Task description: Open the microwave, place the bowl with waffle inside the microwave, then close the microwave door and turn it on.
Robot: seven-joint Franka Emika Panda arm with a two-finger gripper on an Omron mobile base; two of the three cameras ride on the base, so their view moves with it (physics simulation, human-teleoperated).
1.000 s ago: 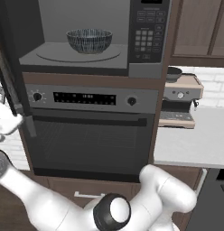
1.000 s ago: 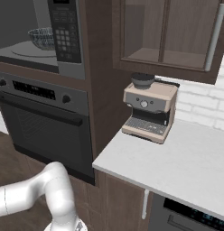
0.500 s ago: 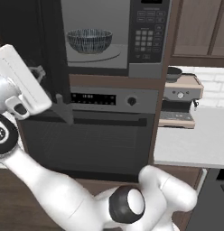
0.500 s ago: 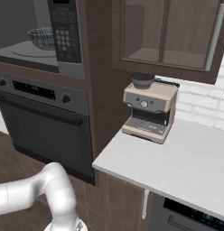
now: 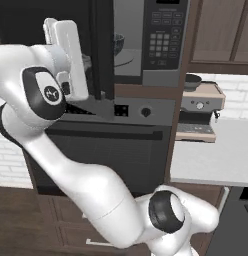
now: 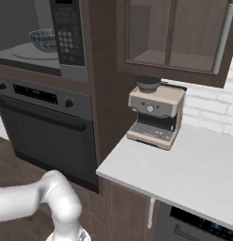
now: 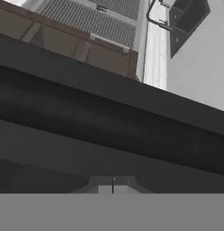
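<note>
Resting on the turntable inside the open microwave (image 6: 48, 37), the bowl (image 6: 43, 39) sits at about ten o'clock in the right base view, just left of the keypad panel (image 6: 66, 30). The waffle cannot be made out inside the bowl from here. In the left base view a sliver of the same bowl (image 5: 119, 44) shows at twelve o'clock, behind the dark edge of the microwave door (image 5: 102, 50), which stands swung out edge-on toward the camera. The arm's white hand is raised at about ten o'clock in that view, right against the door's edge. In the hand view the jaws (image 7: 113, 186) sit at six o'clock with their tips pressed together and nothing between them, close up to a broad dark band of the door (image 7: 109, 126). Below the microwave is the black oven (image 6: 41, 127) with its long bar handle. At about two o'clock in the right base view a coffee machine (image 6: 155, 117) stands on the pale counter (image 6: 193, 174), under a wooden cabinet (image 6: 174, 37).
</note>
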